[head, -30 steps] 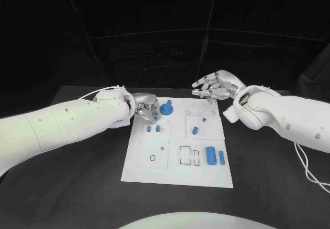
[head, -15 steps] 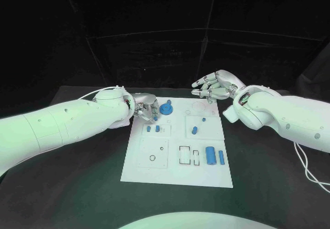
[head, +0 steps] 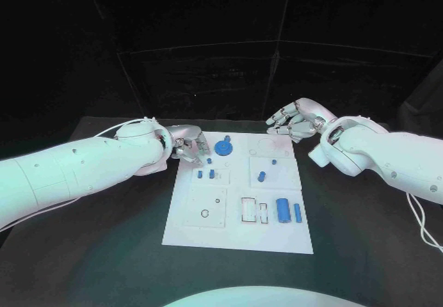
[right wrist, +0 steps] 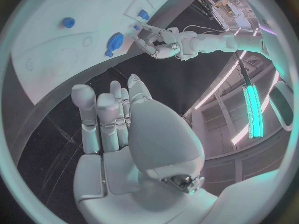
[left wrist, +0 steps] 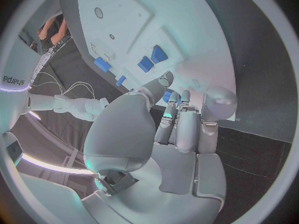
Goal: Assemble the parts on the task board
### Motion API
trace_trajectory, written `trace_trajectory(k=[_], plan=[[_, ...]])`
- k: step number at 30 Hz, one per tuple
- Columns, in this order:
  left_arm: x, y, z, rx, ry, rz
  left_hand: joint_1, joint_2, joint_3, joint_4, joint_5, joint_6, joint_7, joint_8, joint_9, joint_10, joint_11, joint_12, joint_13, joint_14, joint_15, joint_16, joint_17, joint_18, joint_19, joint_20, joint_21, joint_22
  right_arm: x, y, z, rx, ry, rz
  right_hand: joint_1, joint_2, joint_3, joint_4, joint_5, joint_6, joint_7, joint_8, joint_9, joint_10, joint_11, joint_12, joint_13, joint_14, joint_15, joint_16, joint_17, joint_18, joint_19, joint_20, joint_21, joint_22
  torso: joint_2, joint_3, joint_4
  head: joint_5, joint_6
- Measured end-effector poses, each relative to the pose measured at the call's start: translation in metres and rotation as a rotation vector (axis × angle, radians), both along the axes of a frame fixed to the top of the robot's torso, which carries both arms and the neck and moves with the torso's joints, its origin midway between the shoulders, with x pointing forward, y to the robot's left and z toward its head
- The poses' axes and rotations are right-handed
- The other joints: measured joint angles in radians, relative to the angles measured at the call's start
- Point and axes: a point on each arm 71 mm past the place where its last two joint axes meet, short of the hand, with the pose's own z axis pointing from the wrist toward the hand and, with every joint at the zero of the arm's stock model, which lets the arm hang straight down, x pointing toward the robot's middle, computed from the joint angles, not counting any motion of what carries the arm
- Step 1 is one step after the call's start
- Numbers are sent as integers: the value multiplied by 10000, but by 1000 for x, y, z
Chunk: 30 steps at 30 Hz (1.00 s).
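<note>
I see the task board [head: 238, 220] mid-table. Left hand [head: 187, 144] at its far-left corner, fingers curled, holding nothing I can make out. Right hand [head: 297, 119] above its far-right corner, fingers loosely bent, empty. Round blue part [head: 223, 148] stands just beside left hand.

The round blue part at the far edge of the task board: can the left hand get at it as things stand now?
Probably yes. The left hand hovers at the task board's far left corner, holding nothing, beside the round blue part. Nothing lies between them.
</note>
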Motion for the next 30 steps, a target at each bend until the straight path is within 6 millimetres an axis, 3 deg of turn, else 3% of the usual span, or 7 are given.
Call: trace_trajectory(k=[4, 6, 7, 10, 12, 19, 30], plan=[[-3, 13, 4, -1119, 168, 414, 69, 69, -33, 33, 0, 210, 208, 10, 39, -10, 9, 147, 36, -192, 82, -419, -725, 224, -316, 19, -810, -694, -3, -6, -1, -974, -197, 29, 137, 15, 53, -53, -117, 247, -42, 0, -52, 227, -21, -760, -675, 29, -2, 400, 357, -15, 286, -40, 437, 568, -8, 1, -1, -105, 35], [-5, 19, 7, -2046, 347, 632, 119, 118, -58, 65, 0, 400, 398, 126, 58, -9, 9, 284, 49, -868, 107, -1282, -2201, 552, -1037, 48, -2332, -1946, -5, -7, -1, -1552, -329, 113, 202, -26, 53, -53, -180, 330, -36, -39, -73, 334, 12, -1106, -956, 29, -2, 498, 444, -14, 350, -4, 570, 737, -9, 2, 0, -220, 63], [-7, 21, 9, -2608, 466, 752, 78, 167, -54, 152, 0, 462, 460, 154, 59, -3, 16, 364, 68, -1217, 126, -1708, -2890, 613, -1328, 71, -2851, -2340, -7, -7, -3, -1863, -394, 177, 202, -26, 53, -53, -197, 330, -36, -98, -85, 351, -3, -1238, -1060, 29, -2, 524, 475, -14, 349, -4, 610, 797, -9, 3, 0, -291, 86], [-13, 23, 15, -4632, 930, 1132, -81, 326, -86, 340, 0, 576, 499, 203, 59, 45, 65, 616, 88, -2252, 169, -2883, -4699, 610, -1881, 130, -3544, -2808, -14, -5, -10, -2882, -566, 397, 202, -26, 60, -45, -327, 366, -72, -241, -91, 351, -3, -1550, -1325, 29, -2, 524, 477, -13, 349, -4, 640, 873, -10, 4, 0, -430, 161], [-18, 22, 20, -6106, 1314, 1332, -150, 396, -134, 443, 0, 576, 499, 203, 57, 85, 95, 752, 107, -2674, 188, -3353, -5405, 612, -2066, 154, -3755, -2943, -19, -3, -16, -3562, -706, 537, 246, -70, 84, 8, -376, 366, -72, -350, -93, 351, -3, -1739, -1489, 29, -2, 524, 450, -13, 349, -4, 640, 877, -9, 4, -1, -496, 209], [-30, 28, 27, -9737, 2182, 2131, -198, 443, -291, 599, 0, 615, 460, 257, 41, 275, 25, 1099, 150, -2861, 168, -3524, -5778, 609, -2132, 152, -4010, -3158, -28, 4, -29, -5191, -1203, 817, 261, -178, 91, 53, -508, 286, 7, -682, -101, 187, 160, -2229, -1971, 78, 93, 524, 359, -10, 384, 31, 640, 903, -1, 4, -6, -743, 295], [-37, 32, 25, -11828, 2606, 2895, -197, 443, -300, 607, 0, 715, 425, 312, 41, 460, -28, 1320, 168, -2894, 136, -3524, -5879, 609, -2131, 152, -4127, -3259, -37, 20, -45, -5984, -1430, 1235, 400, -197, 314, -1, -847, 238, 55, -1025, -101, 133, 213, -2602, -2554, 62, 179, 524, 259, -8, 346, 69, 681, 946, 15, -2, 7, -905, 348]])
